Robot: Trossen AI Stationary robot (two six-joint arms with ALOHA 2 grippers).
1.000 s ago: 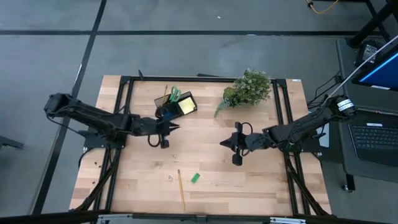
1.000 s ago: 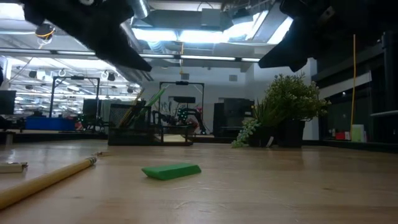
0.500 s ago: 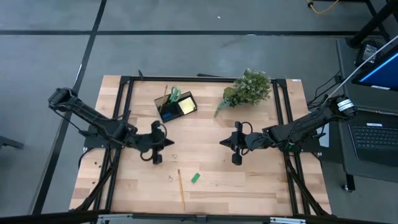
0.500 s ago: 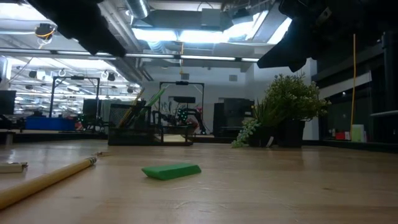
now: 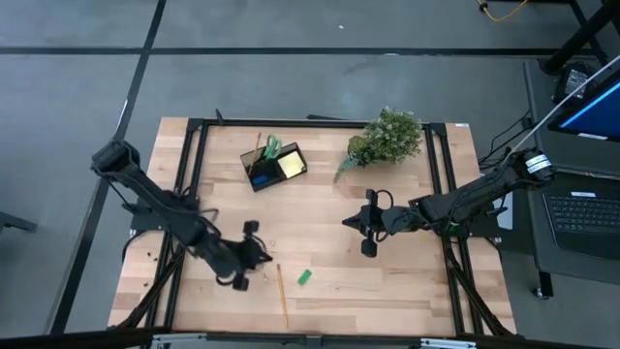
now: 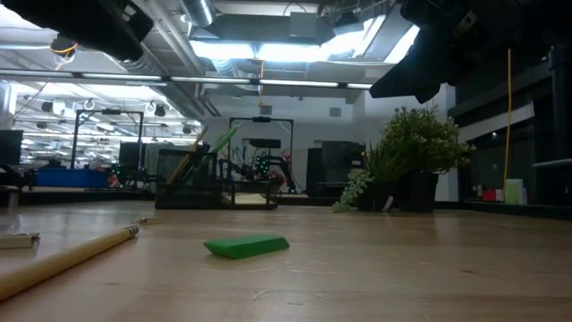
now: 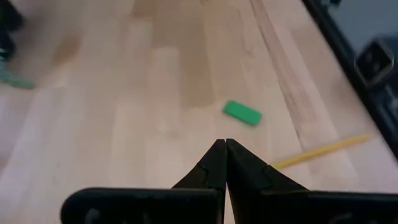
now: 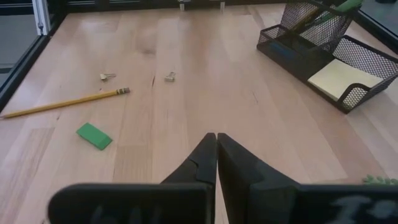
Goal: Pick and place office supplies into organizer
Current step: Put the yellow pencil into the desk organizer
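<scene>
The green block (image 5: 304, 277) lies flat on the bare wood near the front edge, and the yellow pencil (image 5: 282, 295) lies just beside it, at its 8 o'clock in the high view, apart from it. The organizer (image 5: 274, 163) sits well away at 12 o'clock from them, already holding the green-handled scissors (image 5: 272, 147), the sticky-note pad (image 5: 290, 166) and something blue.

Your left gripper (image 5: 258, 254) hangs above the wood at 9 o'clock from the block, fingers pressed together on nothing. Your right gripper (image 5: 351, 222) waits mid-table at 2 o'clock from the block, also closed and empty.

Watch 3 things. If you descend with the left fingers closed like this, the tips will likely shove the low block across the smooth wood instead of straddling it. The block looks thin, so a shallow pinch could slip off its edges, and a deep one could jam the tips into the table. The pencil lies close enough that a wide approach may knock it rolling toward the front edge.

2 small metal clips (image 8: 107, 76) lie loose near the pencil's eraser end. The table (image 5: 407, 291) is pale wood planking on a black frame, with a leafy plant (image 5: 387, 138) at the back. Beyond it the low view shows an open workroom with ceiling lights and other rigs.
</scene>
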